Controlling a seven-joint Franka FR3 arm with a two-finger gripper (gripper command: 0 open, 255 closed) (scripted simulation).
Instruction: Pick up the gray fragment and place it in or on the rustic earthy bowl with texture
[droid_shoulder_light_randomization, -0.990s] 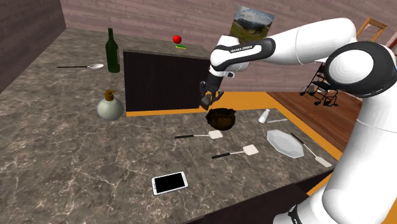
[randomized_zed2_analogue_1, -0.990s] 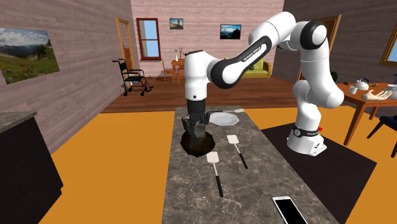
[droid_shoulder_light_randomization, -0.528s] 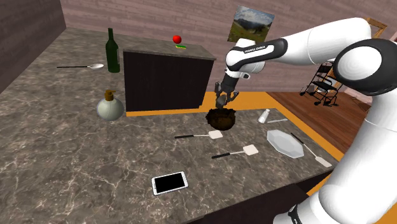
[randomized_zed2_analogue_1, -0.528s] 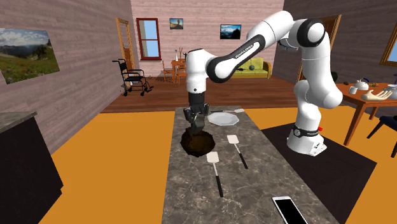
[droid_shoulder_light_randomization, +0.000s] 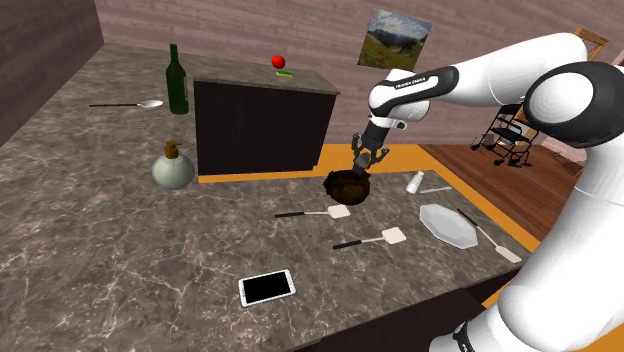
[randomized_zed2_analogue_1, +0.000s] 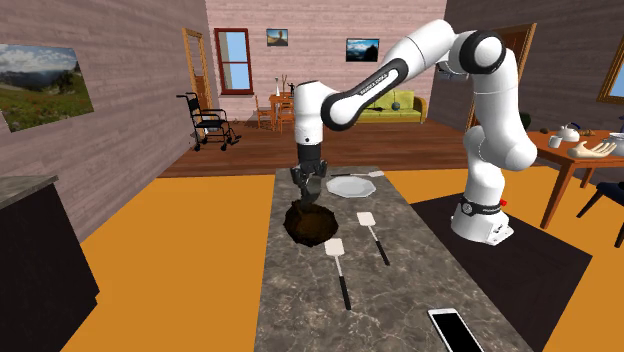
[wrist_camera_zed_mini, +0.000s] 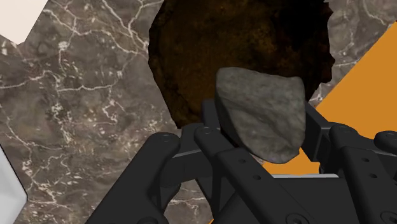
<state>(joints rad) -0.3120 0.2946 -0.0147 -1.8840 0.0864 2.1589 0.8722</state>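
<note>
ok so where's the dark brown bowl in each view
shoulder view: bowl right of centre, at the counter's edge, below the jaws.
second exterior view: bowl near centre, at the counter's left edge.
wrist view: bowl just beyond the grey fragment in the jaws.
shared landmark: the orange floor bordering the counter beside the bowl.

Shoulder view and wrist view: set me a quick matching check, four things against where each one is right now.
Things:
1. gray fragment
2. dark bowl
3. phone
4. green bottle

Places:
A. lying flat, screen up, toward the shoulder view's bottom edge
B. clasped between the fingers of the gripper
C. standing upright beside the spoon
D. on the counter just beneath the gripper, near a spatula

Pairs: 1-B, 2-D, 3-A, 4-C
</note>
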